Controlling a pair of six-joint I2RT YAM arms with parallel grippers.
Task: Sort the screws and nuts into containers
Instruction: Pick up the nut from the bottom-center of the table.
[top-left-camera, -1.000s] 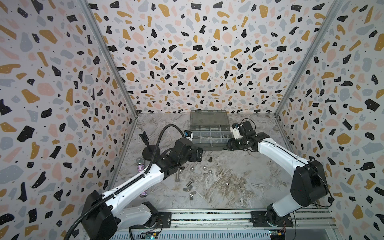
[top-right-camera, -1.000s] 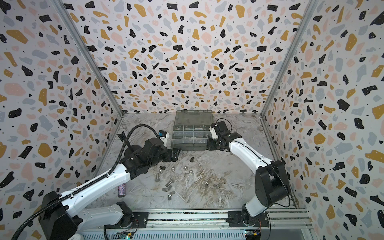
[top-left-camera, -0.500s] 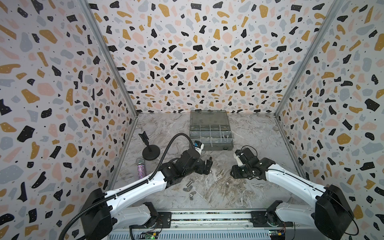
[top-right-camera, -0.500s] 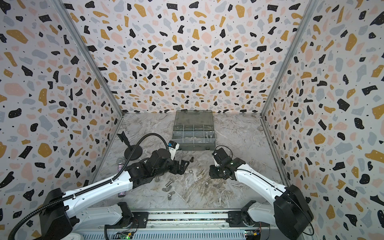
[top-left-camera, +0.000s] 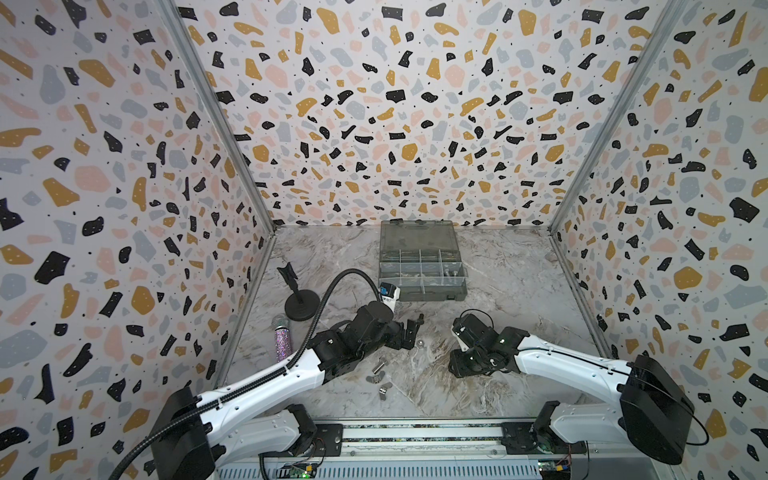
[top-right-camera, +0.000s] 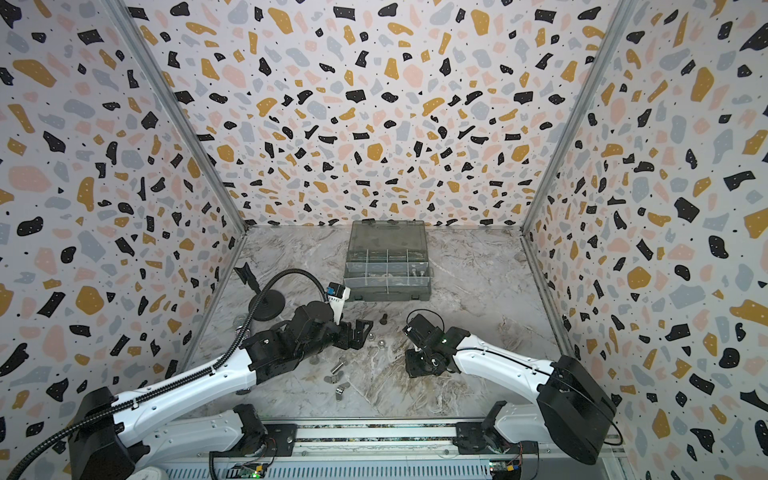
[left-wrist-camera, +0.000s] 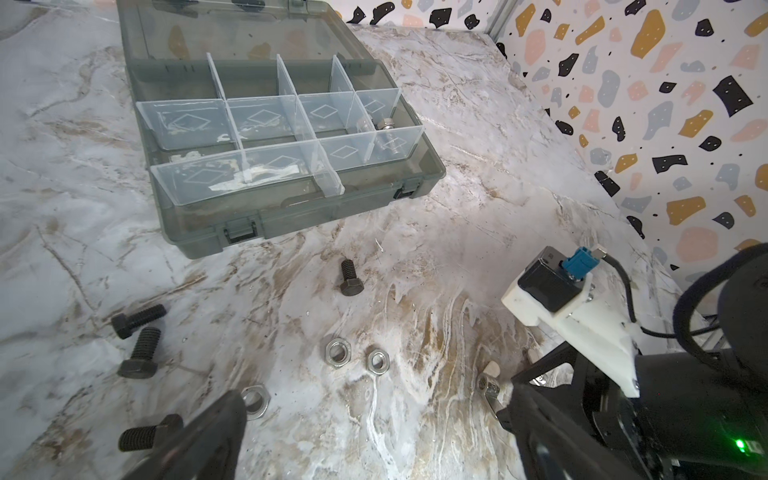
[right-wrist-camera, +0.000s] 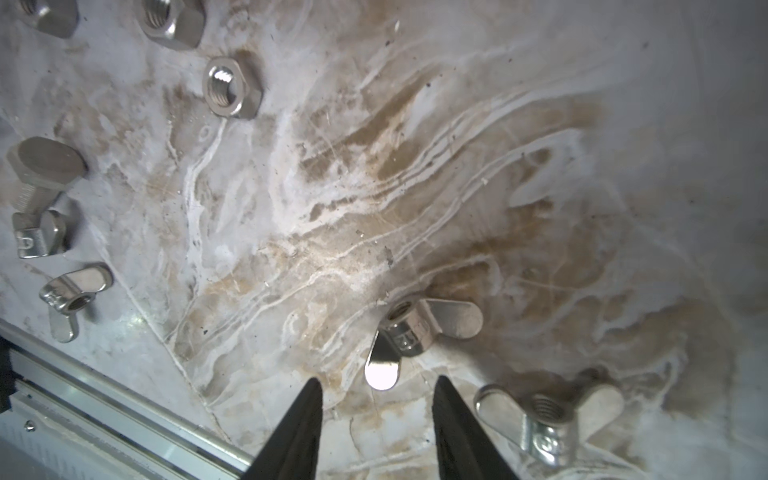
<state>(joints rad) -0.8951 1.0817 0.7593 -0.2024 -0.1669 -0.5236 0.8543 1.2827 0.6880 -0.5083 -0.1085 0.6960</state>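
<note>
Organizer box at rear of tabletop, lid open; silver screws in a right-end compartment. Black screws and hex nuts loose in front. Left end effector spread wide, empty, over them. Right end effector parted, gripping nothing, low by wing nut; second wing nut just beside. Microphone and stand at left, well apart from both.

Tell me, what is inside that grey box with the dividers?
In the grey box, one end compartment holds a few silver metal pieces; exactly what they are is unclear. The other compartments look bare of hardware, though the pale dividers blur parts of their floors.
</note>
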